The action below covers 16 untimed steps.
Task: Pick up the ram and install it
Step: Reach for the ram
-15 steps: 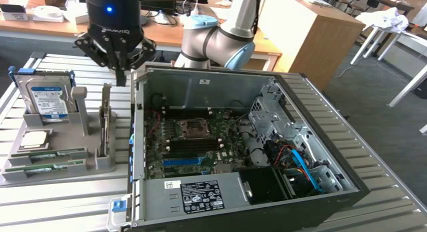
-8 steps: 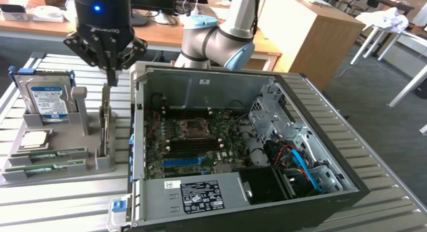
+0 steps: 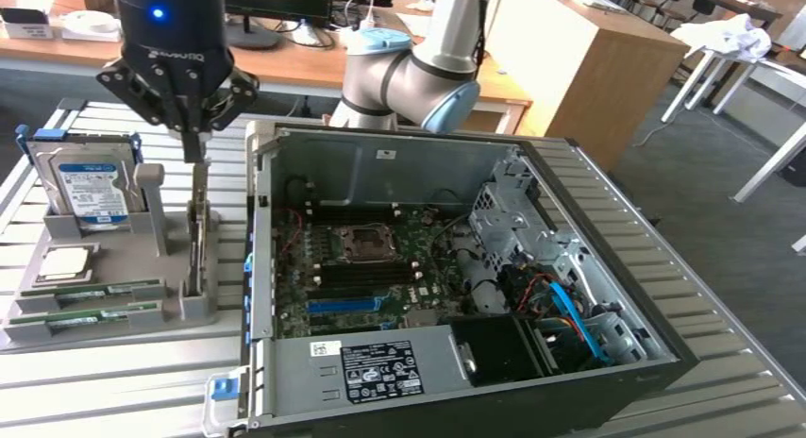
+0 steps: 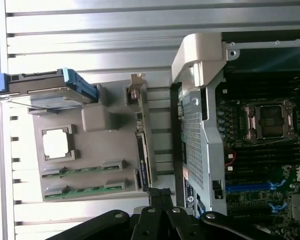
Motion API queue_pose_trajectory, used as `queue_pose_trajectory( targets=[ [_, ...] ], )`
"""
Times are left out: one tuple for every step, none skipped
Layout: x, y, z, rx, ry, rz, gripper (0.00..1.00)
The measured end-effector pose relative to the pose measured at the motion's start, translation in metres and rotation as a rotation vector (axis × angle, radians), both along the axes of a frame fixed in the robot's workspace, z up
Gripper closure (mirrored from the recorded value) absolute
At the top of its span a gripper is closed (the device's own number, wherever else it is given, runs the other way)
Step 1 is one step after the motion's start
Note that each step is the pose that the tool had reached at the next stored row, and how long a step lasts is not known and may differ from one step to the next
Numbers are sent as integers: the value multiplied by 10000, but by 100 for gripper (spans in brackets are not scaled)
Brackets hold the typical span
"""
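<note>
Step in hand: approach to the pick-up, by my reading; nothing is lifted.
Gripper (image 3: 192,147) (image 4: 160,196): fingers pressed together with nothing seen between them. It hangs in the upper left of the exterior view, pointing down.
Under the gripper: expansion card (image 3: 199,240) (image 4: 141,145), standing on edge in the grey tray (image 3: 120,251) (image 4: 105,150). The fingertips are just above its top end; contact cannot be told.
Ram (image 3: 94,291) (image 4: 82,170): stands on its long edge in a tray slot, lower left of the exterior view, just below the processor chip (image 3: 63,263) (image 4: 57,142).
Second ram stick (image 3: 89,314) (image 4: 85,190): parallel and just beside the first, nearer the tray's front edge.
Ram vs gripper: apart. Both sticks sit lower in the frame and to the exterior view's left of the fingertips.
Hard drive (image 3: 86,188) (image 4: 50,92): upright at the back of the tray.
Computer case (image 3: 416,160): open, centre and right of the exterior view, with the motherboard (image 3: 365,268) (image 4: 260,150) exposed.
Next move calls for (judgement): spread fingers, since shut ones cannot straddle a stick. It also needs a sideways path clear of the upright card, and alignment with the stick's long edges, as it is thin and sits low in its slot.
Risk (judgement): knocking the card.
</note>
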<state>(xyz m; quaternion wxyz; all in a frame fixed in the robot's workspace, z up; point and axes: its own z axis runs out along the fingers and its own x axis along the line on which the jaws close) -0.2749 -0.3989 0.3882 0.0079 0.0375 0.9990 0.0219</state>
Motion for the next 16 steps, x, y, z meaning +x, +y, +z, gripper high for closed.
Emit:
queue_pose_trajectory(
  targets=[
    [-21, 0, -1, 0, 3, -1, 90],
    [-45, 0, -3, 1, 7, -1, 90],
    [-69, 0, -4, 1, 10, -1, 90],
    [-94, 0, -5, 0, 13, -1, 90],
    [-119, 0, -6, 0, 17, 0, 90],
    [-145, 0, -7, 0, 19, 0, 90],
    [-174, 0, -8, 0, 22, 0, 90],
    [-202, 0, -9, 0, 24, 1, 90],
    [-232, 0, -11, 0, 26, 0, 90],
    [-258, 0, -12, 0, 29, 0, 90],
    [-285, 0, -13, 0, 33, -1, 90],
    [-311, 0, -14, 0, 36, -1, 90],
    [-336, 0, -14, 0, 39, -1, 90],
    [-363, 0, -15, 0, 43, 0, 90],
    [-389, 0, -16, 0, 46, -1, 90],
    [-414, 0, -17, 0, 49, 0, 90]
  ],
)
